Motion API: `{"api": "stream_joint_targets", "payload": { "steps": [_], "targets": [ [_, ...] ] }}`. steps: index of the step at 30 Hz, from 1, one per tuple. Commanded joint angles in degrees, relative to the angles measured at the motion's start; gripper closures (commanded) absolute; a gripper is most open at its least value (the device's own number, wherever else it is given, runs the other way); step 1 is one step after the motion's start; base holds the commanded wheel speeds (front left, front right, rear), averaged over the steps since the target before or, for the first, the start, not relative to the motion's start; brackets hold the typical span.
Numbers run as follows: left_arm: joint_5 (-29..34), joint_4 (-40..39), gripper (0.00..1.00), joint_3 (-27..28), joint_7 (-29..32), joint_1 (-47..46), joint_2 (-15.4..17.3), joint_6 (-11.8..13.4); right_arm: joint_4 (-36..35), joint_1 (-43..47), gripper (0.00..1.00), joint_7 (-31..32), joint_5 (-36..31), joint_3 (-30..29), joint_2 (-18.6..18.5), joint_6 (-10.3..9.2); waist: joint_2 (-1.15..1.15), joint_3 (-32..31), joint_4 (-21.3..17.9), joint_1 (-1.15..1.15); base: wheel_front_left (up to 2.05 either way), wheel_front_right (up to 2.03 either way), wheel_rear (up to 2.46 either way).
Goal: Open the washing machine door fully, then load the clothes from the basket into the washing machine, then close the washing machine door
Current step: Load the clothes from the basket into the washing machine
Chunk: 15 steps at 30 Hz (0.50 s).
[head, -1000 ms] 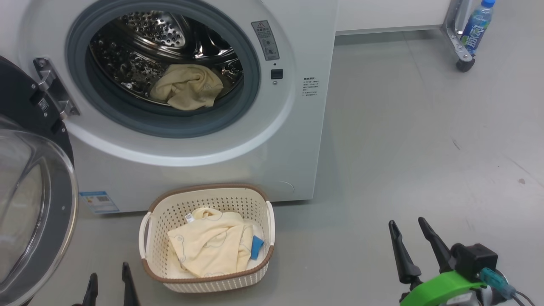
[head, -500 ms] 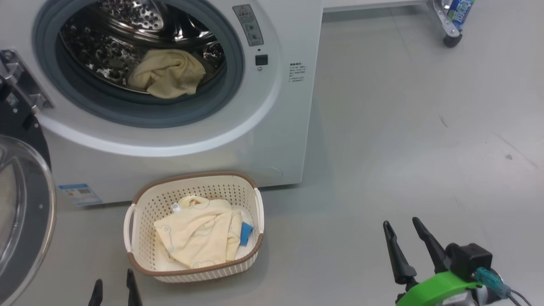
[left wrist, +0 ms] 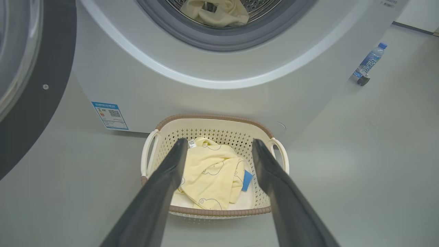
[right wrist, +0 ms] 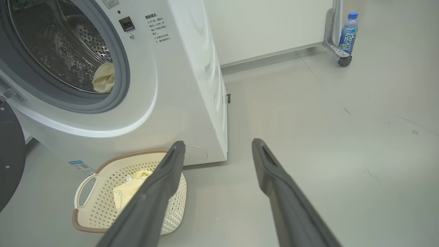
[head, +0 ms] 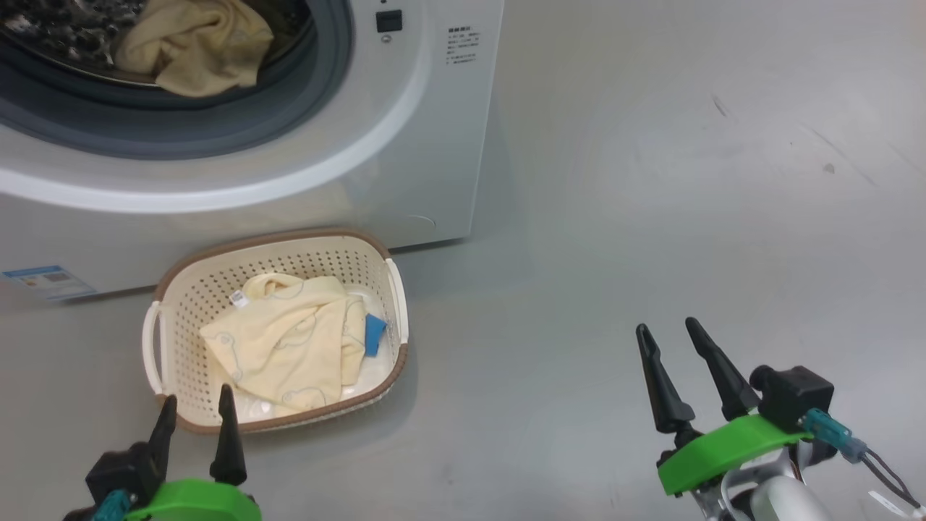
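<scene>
The white washing machine (head: 376,181) stands open, with one pale-yellow garment (head: 192,43) lying in its steel drum. Its black-rimmed door (left wrist: 31,85) hangs swung out at the left of the left wrist view. On the floor in front sits the cream basket (head: 181,282) holding pale-yellow clothes (head: 289,340) with a blue patch. My left gripper (head: 197,405) is open, hovering just before the basket's near rim; its fingers frame the clothes (left wrist: 212,175) in the wrist view. Off to the right my right gripper (head: 665,329) is open and empty above bare floor.
A blue-labelled water bottle (right wrist: 347,34) stands on the floor beside a wheeled metal frame (right wrist: 331,37) at the far right, by a white wall. Grey floor stretches to the right of the machine. A blue label sticker (left wrist: 109,115) marks the machine's lower left.
The head camera has tilted down and to the right, so the machine and basket sit higher and further left. The left gripper now shows more fully near the basket. Both grippers stay open.
</scene>
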Motion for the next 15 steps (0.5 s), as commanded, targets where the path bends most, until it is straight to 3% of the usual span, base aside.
{"api": "stream_joint_targets", "payload": {
  "steps": [1,15],
  "targets": [
    [0.52,-0.35,0.0,1.98,-0.64,-3.06,1.74,-0.34,-2.01,-2.58,0.0,-0.55,0.73,1.71,-0.19,0.09,0.0,2.83,-1.81,-0.01,0.0,0.0,0.0],
    [0.73,6.41,0.0,0.14,3.0,-15.94,5.77,-1.17,-3.14,-7.83,0.0,-0.55,4.07,4.26,-0.18,0.09,0.0,13.82,-5.1,-0.01,0.0,0.0,0.0]
  ]
}}
